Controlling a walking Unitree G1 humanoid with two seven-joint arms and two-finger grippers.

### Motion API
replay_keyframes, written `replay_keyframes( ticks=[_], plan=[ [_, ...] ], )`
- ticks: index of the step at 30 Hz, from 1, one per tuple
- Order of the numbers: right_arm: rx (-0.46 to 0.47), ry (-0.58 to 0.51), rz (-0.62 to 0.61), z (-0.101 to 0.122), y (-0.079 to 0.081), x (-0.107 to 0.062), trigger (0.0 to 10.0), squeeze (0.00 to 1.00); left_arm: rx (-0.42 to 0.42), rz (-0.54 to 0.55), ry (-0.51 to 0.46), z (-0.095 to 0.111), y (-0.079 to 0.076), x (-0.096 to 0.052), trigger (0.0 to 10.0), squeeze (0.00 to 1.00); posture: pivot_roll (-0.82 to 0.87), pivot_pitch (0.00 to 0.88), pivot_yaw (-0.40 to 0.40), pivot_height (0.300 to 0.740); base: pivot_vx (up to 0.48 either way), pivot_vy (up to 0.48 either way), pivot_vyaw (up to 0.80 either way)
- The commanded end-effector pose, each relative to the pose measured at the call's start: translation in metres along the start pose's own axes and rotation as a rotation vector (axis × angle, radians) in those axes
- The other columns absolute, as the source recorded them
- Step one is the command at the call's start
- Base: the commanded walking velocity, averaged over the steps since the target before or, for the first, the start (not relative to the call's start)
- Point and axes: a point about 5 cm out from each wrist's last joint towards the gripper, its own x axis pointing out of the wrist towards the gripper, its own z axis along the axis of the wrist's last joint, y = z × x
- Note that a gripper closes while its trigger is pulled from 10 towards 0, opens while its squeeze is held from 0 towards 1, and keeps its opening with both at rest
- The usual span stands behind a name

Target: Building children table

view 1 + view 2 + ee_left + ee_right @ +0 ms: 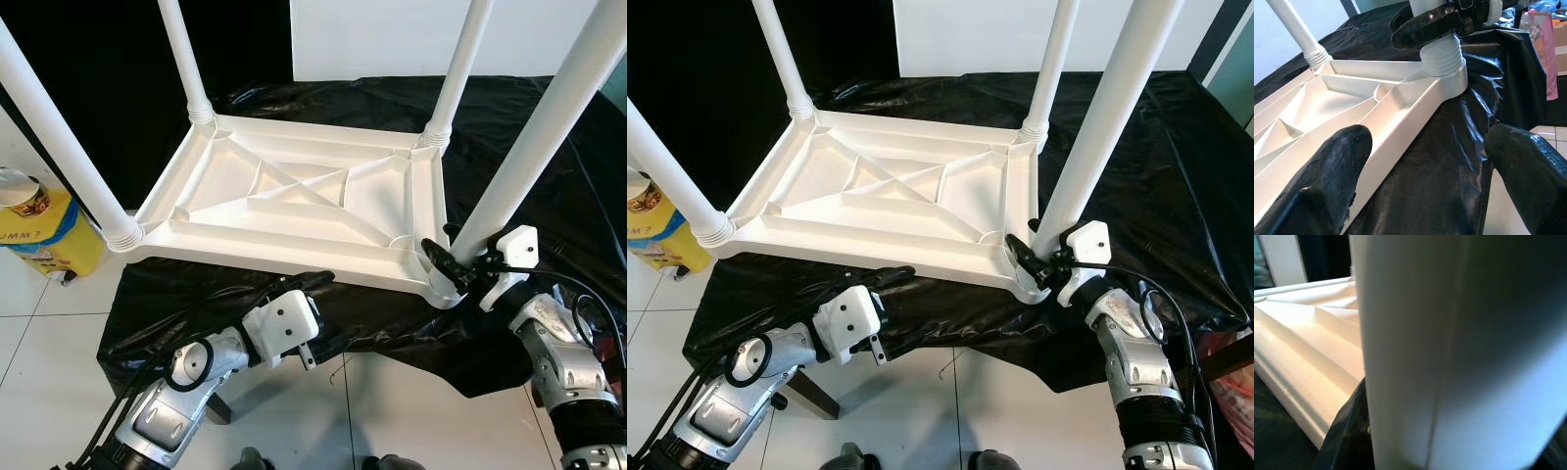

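Looking down through the head camera, I see the white plastic children's table (294,201) lying upside down across the middle of the frame on a counter draped in crinkled black plastic sheet (549,186). Its underside faces up, a shallow tray of raised ribs crossing in diagonals, with a rounded rim. All four white legs (534,127) stand upright from ribbed collars at the corners, rising out of the top of the frame. My right gripper (446,264), at lower right, has its jaws closed around the base of the near right leg, just above the collar; the right wrist view is close up against that pale tube. My left gripper (309,284), lower centre, sits at the table's near edge with its jaws spread wide, one finger (1327,181) against the rim, holding nothing. A yellow container (44,230) stands on the tiled floor (392,411) at the left edge.
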Motion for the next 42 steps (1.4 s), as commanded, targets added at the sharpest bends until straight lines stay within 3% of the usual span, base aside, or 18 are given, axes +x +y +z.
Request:
replay_keyframes(
  ticks=[1, 23, 30, 34, 42],
  plan=[
    [0.062, 0.09, -0.032, -0.019, 0.004, -0.01, 10.0, 0.0, 0.009, -0.018, 0.006, -0.002, 0.0, -0.002, 10.0, 0.0, -0.02, 0.096, 0.001, 0.74, 0.0, 0.0, 0.0],
    [0.104, 0.138, -0.126, -0.03, 0.014, -0.013, 10.0, 0.0, 0.012, -0.032, 0.003, -0.002, -0.003, -0.001, 10.0, 0.0, -0.02, 0.085, -0.006, 0.74, 0.0, 0.0, 0.0],
    [0.098, 0.175, -0.257, -0.033, 0.015, -0.014, 10.0, 0.0, 0.011, -0.028, 0.004, -0.002, -0.005, -0.001, 10.0, 0.0, -0.02, 0.081, -0.014, 0.74, 0.0, 0.0, 0.0],
    [0.091, 0.196, -0.405, -0.035, 0.015, -0.017, 10.0, 0.0, 0.01, -0.03, 0.004, -0.003, -0.006, 0.0, 10.0, 0.0, -0.03, 0.073, -0.024, 0.74, 0.0, 0.0, 0.0],
    [0.104, 0.183, -0.616, -0.032, 0.029, -0.019, 10.0, 0.0, 0.011, -0.036, -0.009, -0.003, -0.007, 0.004, 10.0, 0.0, -0.05, 0.063, -0.027, 0.74, 0.0, 0.0, 0.0]
  ],
)
